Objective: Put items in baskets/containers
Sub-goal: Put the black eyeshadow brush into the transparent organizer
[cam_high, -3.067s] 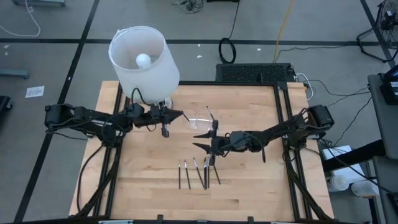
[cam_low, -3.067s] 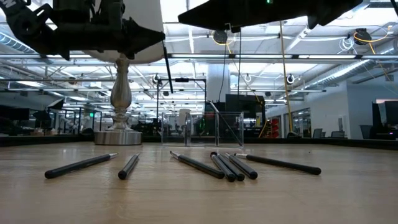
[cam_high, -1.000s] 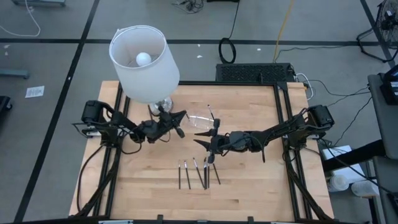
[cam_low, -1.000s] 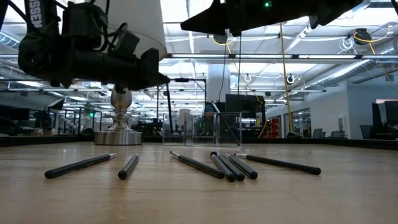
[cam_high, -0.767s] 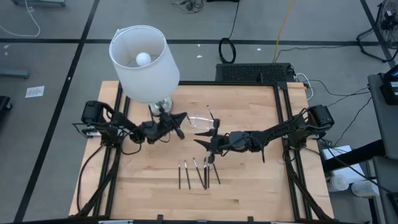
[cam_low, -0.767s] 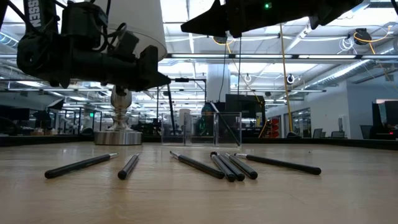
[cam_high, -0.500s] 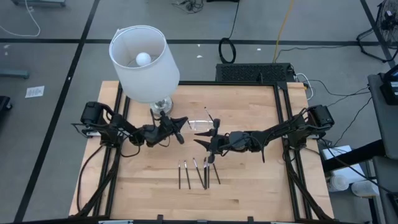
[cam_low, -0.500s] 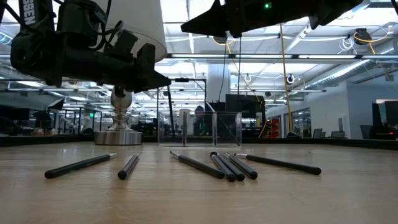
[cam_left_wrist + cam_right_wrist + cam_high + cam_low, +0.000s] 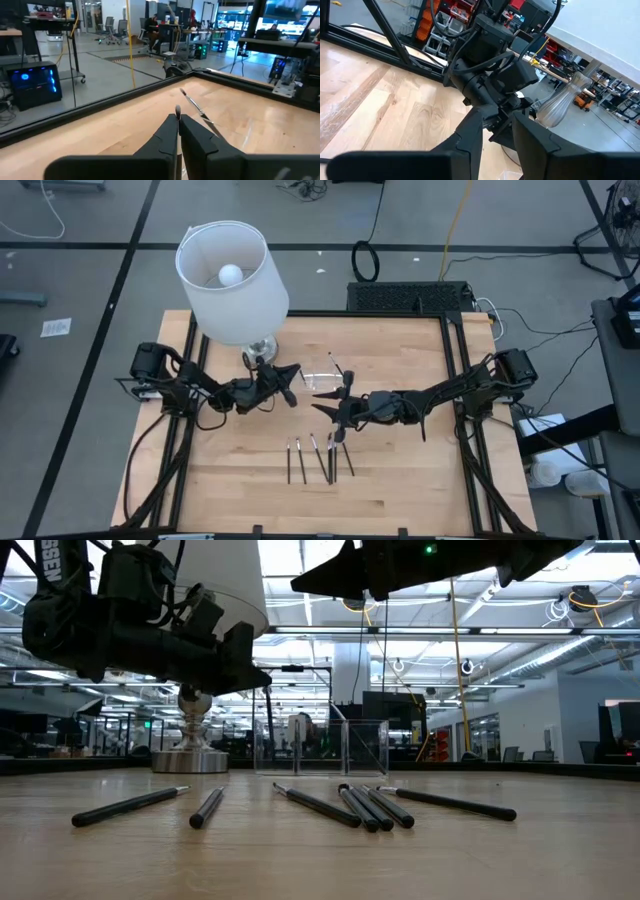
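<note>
One wooden table (image 9: 400, 480) carries everything. At its far left corner stands one lamp with a white shade (image 9: 232, 280) and a silvery base (image 9: 190, 755).

Two dark arms reach in from the two sides toward the middle. The left gripper (image 9: 291, 392) hangs above the table near the lamp base, just beside the tray. In the left wrist view its fingers (image 9: 165, 135) are almost together, and one held stick (image 9: 177, 108) seems to be pinched between them, with only its pale tip showing above the narrow gap. The right gripper (image 9: 498, 114) hangs over the middle of the table, between the tray and the row of sticks. Its two fingers stand partly apart, and nothing shows between them.

One small transparent tray (image 9: 318, 377) sits on the wood between the two grippers, toward the far side. One leaning stick (image 9: 192, 105) is inside it, tilted, with its upper end above the rim.

The loose sticks (image 9: 130, 805) lie in a row on the near half of the table, outside the tray. At least six can be counted in the low view: two lie alone on the left and four more toward the middle. These four lie close together and partly overlap, so the exact number there is not sure.
</note>
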You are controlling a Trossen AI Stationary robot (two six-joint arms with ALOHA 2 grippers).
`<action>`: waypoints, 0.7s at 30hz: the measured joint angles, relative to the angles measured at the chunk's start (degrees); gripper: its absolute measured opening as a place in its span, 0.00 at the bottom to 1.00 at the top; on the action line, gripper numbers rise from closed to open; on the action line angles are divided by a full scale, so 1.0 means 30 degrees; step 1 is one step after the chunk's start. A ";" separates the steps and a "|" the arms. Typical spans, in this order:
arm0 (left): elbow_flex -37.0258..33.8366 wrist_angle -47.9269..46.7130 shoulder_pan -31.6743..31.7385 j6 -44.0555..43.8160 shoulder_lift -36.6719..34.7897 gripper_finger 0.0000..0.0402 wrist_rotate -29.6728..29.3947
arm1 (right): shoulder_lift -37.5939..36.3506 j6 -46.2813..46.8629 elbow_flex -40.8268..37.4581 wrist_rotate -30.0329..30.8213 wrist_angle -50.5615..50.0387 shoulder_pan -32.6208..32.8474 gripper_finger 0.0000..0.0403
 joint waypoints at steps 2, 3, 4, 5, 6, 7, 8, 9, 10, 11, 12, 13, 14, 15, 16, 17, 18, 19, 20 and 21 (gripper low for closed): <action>0.0000 0.0005 0.0000 0.0081 0.0000 0.08 0.0000 | 0.0000 0.0000 0.0000 -0.0037 -0.0074 0.0000 0.23; 0.0000 0.0005 0.0000 0.0132 0.0000 0.09 0.0000 | 0.0000 0.0007 0.0000 -0.0037 -0.0149 0.0000 0.24; 0.0000 0.0005 0.0000 0.0142 0.0000 0.11 0.0007 | 0.0007 0.0014 0.0000 -0.0037 -0.0180 0.0000 0.24; 0.0000 0.0018 0.0000 0.0250 0.0000 0.12 0.0013 | 0.0007 0.0015 0.0000 -0.0045 -0.0203 0.0000 0.24; 0.0000 0.0031 -0.0027 0.0462 0.0000 0.13 0.0015 | 0.0007 0.0015 0.0000 -0.0045 -0.0199 0.0000 0.24; 0.0000 0.0010 -0.0101 0.0733 -0.0064 0.14 0.0011 | 0.0007 0.0022 0.0000 -0.0045 -0.0194 0.0000 0.23; 0.0000 -0.0027 -0.0202 0.1073 -0.0220 0.15 0.0001 | 0.0007 0.0022 0.0000 -0.0045 -0.0197 0.0000 0.23; 0.0000 0.0021 -0.0344 0.1421 -0.0440 0.16 -0.0006 | 0.0007 0.0022 0.0000 -0.0045 -0.0208 0.0000 0.23; 0.0000 0.0114 -0.0531 0.1785 -0.0669 0.16 0.0000 | 0.0007 0.0025 0.0000 -0.0045 -0.0219 0.0000 0.23; 0.0000 0.0074 -0.0703 0.2288 -0.0962 0.17 0.0015 | 0.0007 0.0029 0.0000 -0.0045 -0.0215 0.0000 0.23; 0.0000 -0.0005 -0.0923 0.2951 -0.1293 0.18 0.0000 | 0.0007 0.0036 0.0000 -0.0050 -0.0211 0.0000 0.24; 0.0000 -0.0024 -0.1194 0.3687 -0.1745 0.18 -0.0007 | 0.0007 0.0039 0.0000 -0.0051 -0.0211 0.0000 0.24; 0.0000 -0.0005 -0.1501 0.4483 -0.2233 0.18 -0.0072 | 0.0007 0.0051 0.0000 -0.0052 -0.0220 0.0000 0.24; 0.0000 -0.0034 -0.1887 0.5298 -0.2840 0.18 -0.0380 | 0.0007 0.0059 0.0000 -0.0052 -0.0233 0.0000 0.24; 0.0000 -0.0374 -0.2365 0.6187 -0.3534 0.18 -0.0730 | 0.0007 0.0066 0.0000 -0.0052 -0.0240 0.0000 0.23; 0.0000 -0.0826 -0.2872 0.7108 -0.4347 0.17 -0.1096 | 0.0007 0.0066 0.0000 -0.0052 -0.0240 0.0000 0.23; 0.0000 -0.1421 -0.3414 0.8039 -0.5188 0.17 -0.1531 | 0.0007 0.0066 0.0000 -0.0052 -0.0234 0.0000 0.23; 0.0000 -0.2018 -0.3972 0.8916 -0.6074 0.16 -0.1995 | 0.0007 0.0066 0.0000 -0.0052 -0.0233 0.0000 0.23; 0.0000 -0.2743 -0.4584 0.9736 -0.7049 0.16 -0.2400 | 0.0007 0.0073 0.0000 -0.0052 -0.0233 0.0000 0.23; 0.0000 -0.3629 -0.5187 1.0486 -0.8032 0.15 -0.2671 | 0.0007 0.0073 0.0000 -0.0056 -0.0230 0.0000 0.23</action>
